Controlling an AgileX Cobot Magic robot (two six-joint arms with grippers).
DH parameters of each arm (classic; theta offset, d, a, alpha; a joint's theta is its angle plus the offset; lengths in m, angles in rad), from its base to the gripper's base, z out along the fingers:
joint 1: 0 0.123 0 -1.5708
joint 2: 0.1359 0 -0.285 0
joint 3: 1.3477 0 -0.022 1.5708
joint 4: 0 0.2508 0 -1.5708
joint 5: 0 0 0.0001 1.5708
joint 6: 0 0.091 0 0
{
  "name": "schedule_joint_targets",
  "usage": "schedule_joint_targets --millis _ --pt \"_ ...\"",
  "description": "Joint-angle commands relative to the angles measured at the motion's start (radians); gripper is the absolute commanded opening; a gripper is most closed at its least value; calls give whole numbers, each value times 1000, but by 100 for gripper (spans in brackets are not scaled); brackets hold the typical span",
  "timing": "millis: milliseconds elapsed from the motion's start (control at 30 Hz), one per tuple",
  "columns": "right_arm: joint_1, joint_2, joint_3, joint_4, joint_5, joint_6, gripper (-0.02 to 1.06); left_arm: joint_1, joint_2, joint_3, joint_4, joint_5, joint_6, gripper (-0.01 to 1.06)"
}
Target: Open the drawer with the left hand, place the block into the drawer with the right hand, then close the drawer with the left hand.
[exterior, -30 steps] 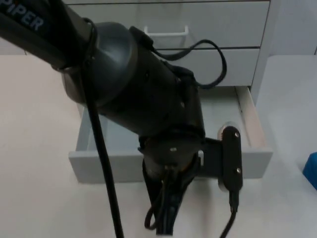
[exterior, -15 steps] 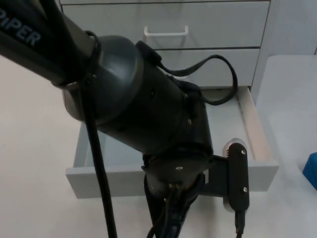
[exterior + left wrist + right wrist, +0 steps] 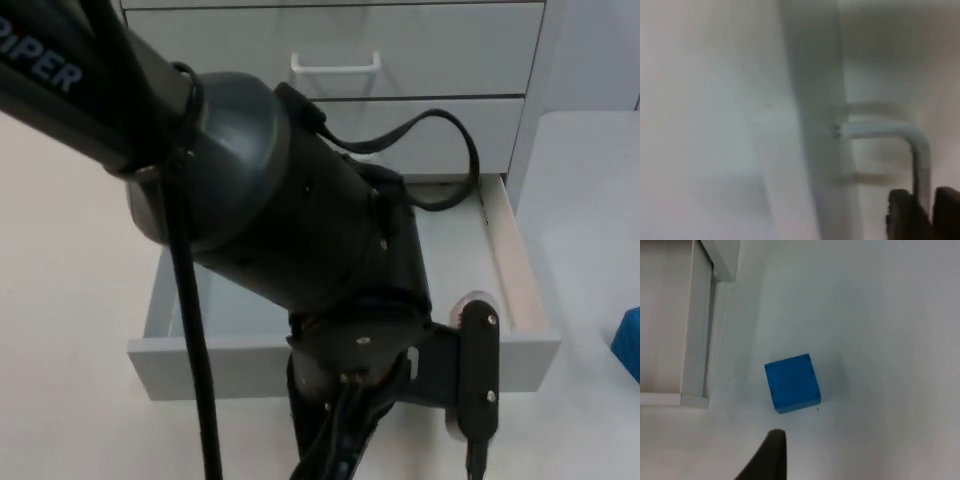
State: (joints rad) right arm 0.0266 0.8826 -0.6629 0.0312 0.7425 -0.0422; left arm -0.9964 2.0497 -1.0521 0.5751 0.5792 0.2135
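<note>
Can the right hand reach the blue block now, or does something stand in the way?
Probably yes. In the right wrist view the blue block lies alone on the white table, beside the open drawer but apart from it. Nothing lies around the block.

I count one pale grey cabinet (image 3: 530,90) standing on the white desk (image 3: 70,300). It has three drawer fronts that I can make out: one closed drawer with a white bar handle (image 3: 335,66), one closed front (image 3: 440,135) below it with a white handle mostly hidden by the arm, and one pulled-out grey drawer (image 3: 200,365). I count three white handles in all: the ones on the two closed drawers, and a third, the open drawer's handle (image 3: 890,131), which I see in the left wrist view. There is one blue cube-shaped block (image 3: 791,382) on the desk beside the open drawer. One black left arm (image 3: 270,230) reaches over the drawer.
</note>
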Motion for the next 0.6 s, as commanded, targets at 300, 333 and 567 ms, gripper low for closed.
schedule_joint_targets --millis 300,333,567 --pt "-6 -4 -4 1 0 4 105 -22 -30 12 -52 -13 15 66" --pt "-6 -4 -4 1 0 4 105 -22 -43 12 -52 -13 15 66" --pt "-6 -4 -4 1 0 4 105 -22 -119 12 -52 55 15 66"
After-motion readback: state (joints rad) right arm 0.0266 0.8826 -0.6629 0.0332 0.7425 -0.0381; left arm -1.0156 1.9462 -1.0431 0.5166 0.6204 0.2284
